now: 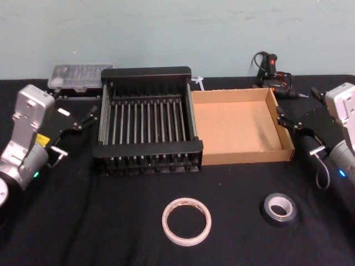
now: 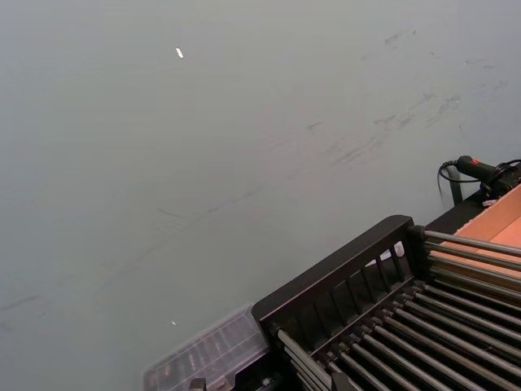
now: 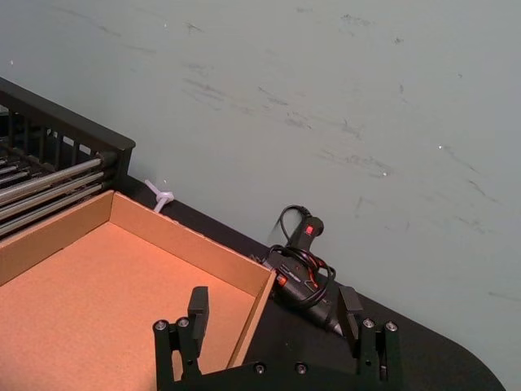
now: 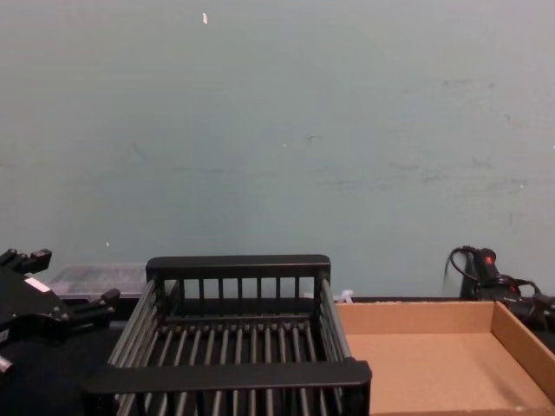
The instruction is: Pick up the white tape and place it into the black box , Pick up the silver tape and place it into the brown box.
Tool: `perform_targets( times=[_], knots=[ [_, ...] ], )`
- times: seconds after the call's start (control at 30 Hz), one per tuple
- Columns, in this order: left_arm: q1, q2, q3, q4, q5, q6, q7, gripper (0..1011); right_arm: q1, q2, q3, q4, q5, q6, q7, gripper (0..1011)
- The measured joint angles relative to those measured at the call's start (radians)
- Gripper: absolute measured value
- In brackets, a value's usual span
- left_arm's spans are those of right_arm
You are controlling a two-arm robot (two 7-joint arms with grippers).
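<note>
Nothing was yet in hand, so the step in hand was, as I judged it, the first reach for the white tape.

At the left edge of the head view the left gripper (image 1: 87, 117) hung above the table beside the black box (image 1: 148, 73), its fingers spread and empty. To do the pick well it would probably need to swing toward the lower centre of the frame, come down over one side of the ring so one finger dropped inside the hole and one outside, then close on the thin wall; a flat pinch across the whole ring looked too wide.

The white tape (image 1: 186, 221) lay flat at lower centre, a large thin ring with reddish print on its inner core, well apart from both boxes. The silver tape (image 1: 278, 208), at lower right, was a smaller, thicker roll that looked dark grey, also lying flat.

The brown box (image 1: 283, 130), a shallow cardboard tray, touched the crate's right side; both were empty.

The right gripper (image 1: 289, 119) hovered at the tray's right wall, jaws parted, holding nothing.
</note>
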Motion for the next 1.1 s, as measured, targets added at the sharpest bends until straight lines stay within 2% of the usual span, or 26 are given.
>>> perform_targets(
  times=[1.1],
  knots=[
    [0.0, 0.0, 0.0, 0.0, 0.0, 0.0, 0.0, 1001, 0.0, 0.0, 0.0, 0.0, 0.0, 0.0, 0.0, 1002]
  ],
)
